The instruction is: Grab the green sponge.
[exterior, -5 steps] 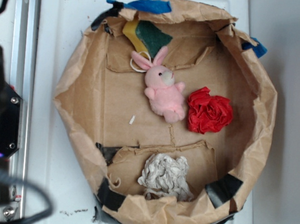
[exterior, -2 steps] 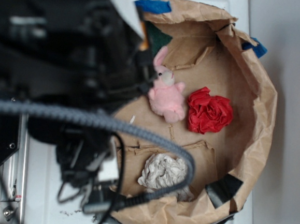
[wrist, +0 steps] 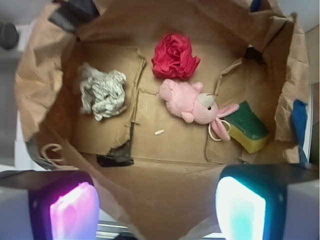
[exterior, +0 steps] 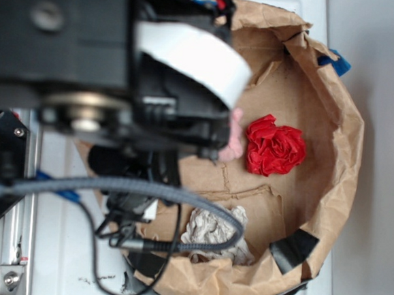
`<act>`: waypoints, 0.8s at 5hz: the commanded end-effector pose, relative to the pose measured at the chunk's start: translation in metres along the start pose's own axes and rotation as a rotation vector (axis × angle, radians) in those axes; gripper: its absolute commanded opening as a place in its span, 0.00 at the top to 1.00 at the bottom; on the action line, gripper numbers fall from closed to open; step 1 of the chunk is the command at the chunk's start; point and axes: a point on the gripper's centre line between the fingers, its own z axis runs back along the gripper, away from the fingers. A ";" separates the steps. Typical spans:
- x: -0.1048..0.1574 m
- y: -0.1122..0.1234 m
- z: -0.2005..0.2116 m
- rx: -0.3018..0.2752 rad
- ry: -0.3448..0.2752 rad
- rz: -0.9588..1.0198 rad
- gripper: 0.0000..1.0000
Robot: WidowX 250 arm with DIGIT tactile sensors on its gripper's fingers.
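In the wrist view the green sponge point(wrist: 248, 126) lies at the right side of the brown paper basin point(wrist: 40, 75), dark green face up over a yellow layer, just beyond the pink bunny's point(wrist: 192, 102) ears. My gripper point(wrist: 157, 210) is open and hangs high over the basin's near wall, well short of the sponge. Its pink-lit pad point(wrist: 74, 210) and cyan-lit pad point(wrist: 240, 210) stand wide apart with nothing between them. In the exterior view my arm point(exterior: 120, 80) hides the sponge and most of the bunny point(exterior: 234, 140).
A red crumpled cloth point(wrist: 175, 56) lies beside the bunny and a grey crumpled cloth point(wrist: 102, 91) at the left. Both also show from outside, the red cloth point(exterior: 274, 147) and the grey cloth point(exterior: 218, 231). Raised paper walls point(exterior: 341, 131) with black tape ring the basin.
My arm has swung in from the left over the basin. It now covers the sponge and most of the bunny in the exterior view. The objects have not moved.
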 end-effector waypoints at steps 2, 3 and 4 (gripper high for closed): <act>0.001 0.005 0.006 0.006 -0.024 0.014 0.00; 0.021 0.011 -0.009 -0.022 0.044 -0.197 0.00; 0.039 0.016 -0.023 -0.022 0.110 -0.397 0.00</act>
